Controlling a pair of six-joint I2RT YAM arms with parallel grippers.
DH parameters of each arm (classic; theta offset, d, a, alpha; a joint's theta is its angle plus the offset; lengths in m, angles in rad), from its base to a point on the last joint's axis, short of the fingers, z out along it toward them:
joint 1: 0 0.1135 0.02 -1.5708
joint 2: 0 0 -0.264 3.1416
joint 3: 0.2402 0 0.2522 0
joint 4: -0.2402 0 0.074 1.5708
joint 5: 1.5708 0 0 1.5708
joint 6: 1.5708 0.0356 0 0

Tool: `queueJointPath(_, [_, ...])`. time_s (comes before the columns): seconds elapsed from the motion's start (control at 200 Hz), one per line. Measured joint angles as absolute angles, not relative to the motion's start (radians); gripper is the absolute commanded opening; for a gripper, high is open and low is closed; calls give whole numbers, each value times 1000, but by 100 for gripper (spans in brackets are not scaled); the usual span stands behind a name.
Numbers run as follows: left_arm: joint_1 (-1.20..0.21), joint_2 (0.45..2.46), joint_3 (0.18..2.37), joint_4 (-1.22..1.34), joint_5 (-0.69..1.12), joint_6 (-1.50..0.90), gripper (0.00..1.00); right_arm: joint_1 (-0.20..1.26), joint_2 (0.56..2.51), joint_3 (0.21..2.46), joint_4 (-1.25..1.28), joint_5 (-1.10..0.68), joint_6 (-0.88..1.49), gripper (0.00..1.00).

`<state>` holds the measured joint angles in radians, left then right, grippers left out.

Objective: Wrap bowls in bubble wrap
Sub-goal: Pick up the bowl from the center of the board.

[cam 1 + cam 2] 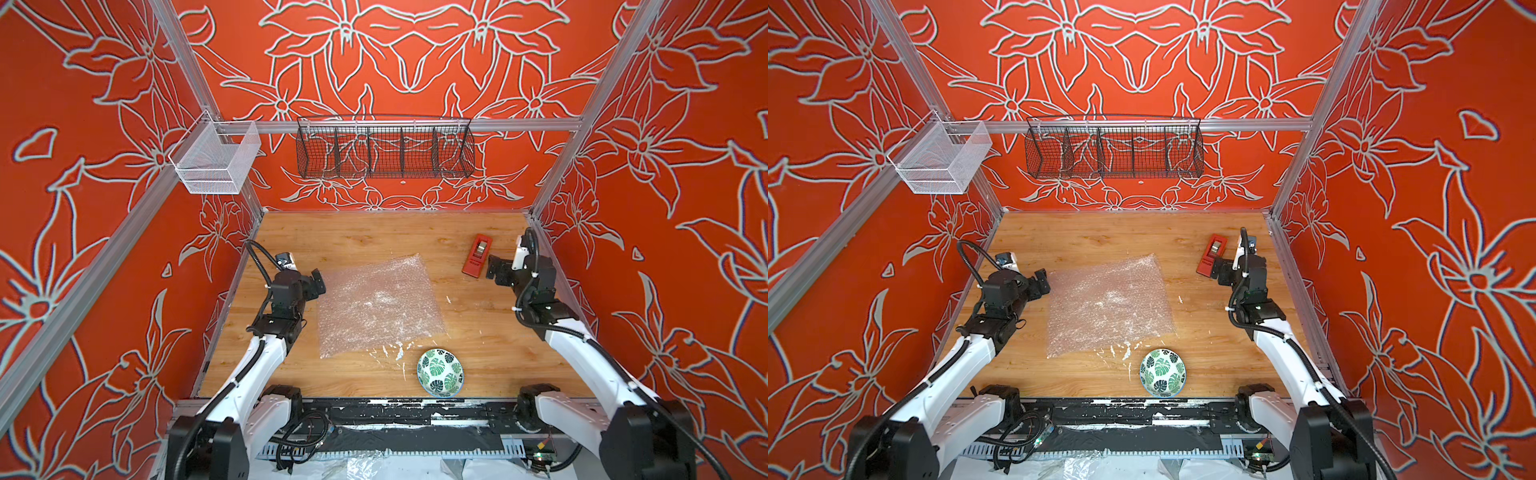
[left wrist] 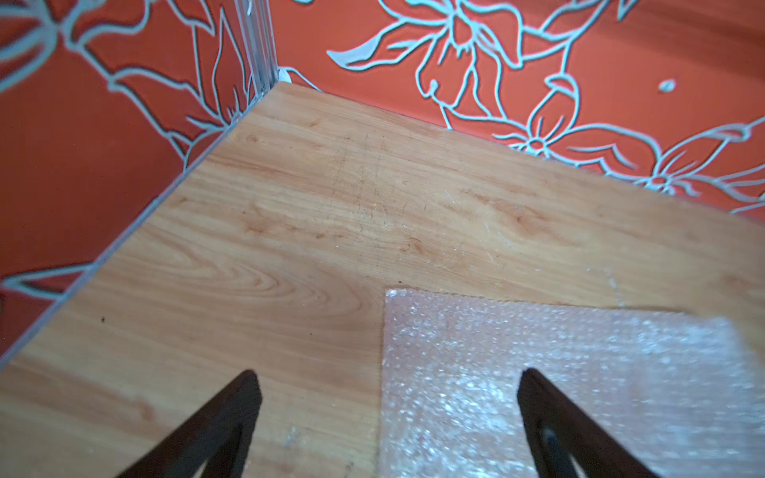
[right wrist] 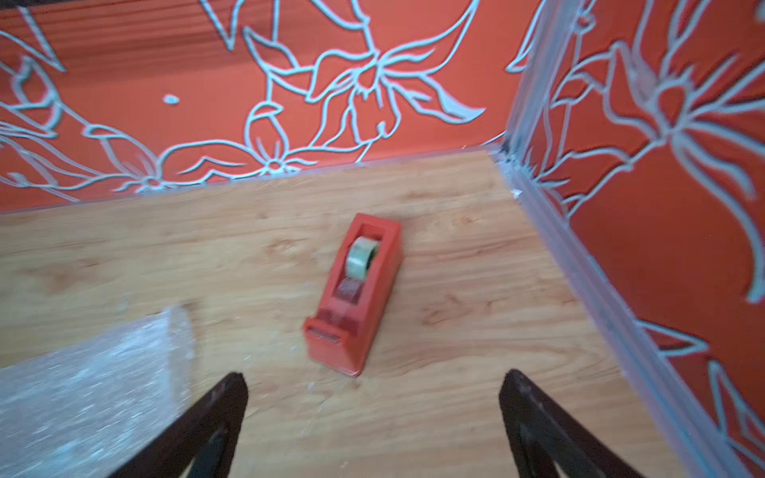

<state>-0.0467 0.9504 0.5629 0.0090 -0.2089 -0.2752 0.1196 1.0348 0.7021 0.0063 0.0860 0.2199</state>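
The white bowl (image 1: 440, 372) (image 1: 1163, 372) with green leaf prints stands upright near the table's front edge, right of centre. A clear sheet of bubble wrap (image 1: 378, 305) (image 1: 1108, 303) (image 2: 579, 393) (image 3: 82, 393) lies flat in the middle of the table, behind and to the left of the bowl. My left gripper (image 1: 318, 282) (image 1: 1042, 280) (image 2: 387, 376) hovers open over the sheet's left edge, holding nothing. Beside the right wall, my right gripper (image 1: 494, 270) (image 1: 1219, 272) (image 3: 372, 380) is open and empty above bare wood.
A red tape dispenser (image 1: 477, 255) (image 1: 1211, 255) (image 3: 356, 289) sits just beyond the right gripper. On the back rail hangs a black wire basket (image 1: 384, 149), and a white mesh basket (image 1: 216, 160) on the left rail. White scuffs mark the wood table (image 1: 478, 328) near the bowl.
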Motion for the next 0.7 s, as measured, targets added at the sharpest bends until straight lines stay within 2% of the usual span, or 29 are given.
queueJointPath(0.19, [-47, 915, 677, -250, -89, -420, 97, 258, 978, 793, -343, -15, 425, 97])
queueJointPath(0.355, [-47, 915, 694, -419, 23, -504, 97, 482, 961, 788, -595, -1, 591, 97])
queueJointPath(0.44, [-47, 915, 694, -474, 65, -548, 97, 585, 936, 785, -678, 26, 656, 97])
queueJointPath(0.701, [-48, 912, 692, -551, 131, -632, 97, 761, 911, 730, -810, 48, 786, 96])
